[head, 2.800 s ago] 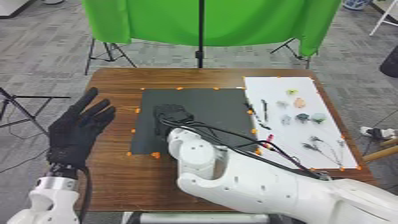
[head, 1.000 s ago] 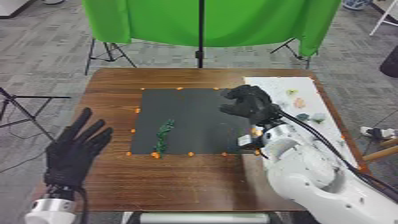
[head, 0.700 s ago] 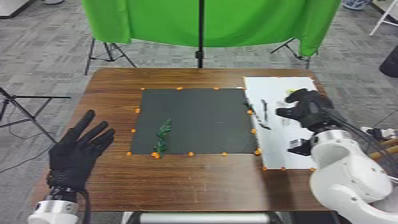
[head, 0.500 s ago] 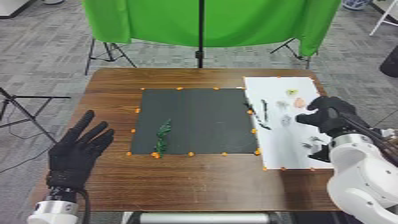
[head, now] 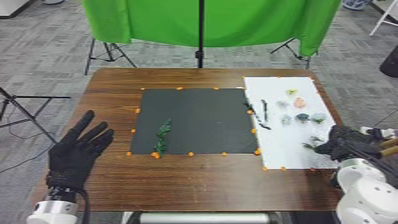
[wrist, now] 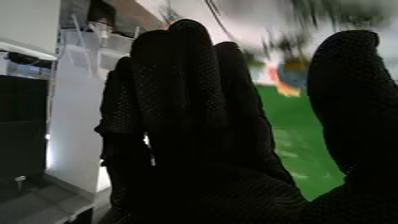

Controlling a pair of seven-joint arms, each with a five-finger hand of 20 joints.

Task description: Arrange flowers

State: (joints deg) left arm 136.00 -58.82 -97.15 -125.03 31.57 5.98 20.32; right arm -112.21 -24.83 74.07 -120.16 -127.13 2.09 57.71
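Green sprig (head: 163,137) lying on the dark sheet (head: 200,117), I judge the next pick in hand: my right hand (head: 341,143), part open and seemingly empty at the white sheet (head: 277,156), must pinch a flower (head: 303,117).

Holds the black fabric-gloved left hand (head: 73,159) raised at the near left, fingers spread, straight and pointing far, at the end of the white jointed left arm (head: 53,212). Holds the black fabric-gloved right hand (head: 345,142) well over to the right, fingers (wrist: 194,75) straight, close together, thumb (wrist: 348,90) apart, above the white jointed right arm (head: 369,194).
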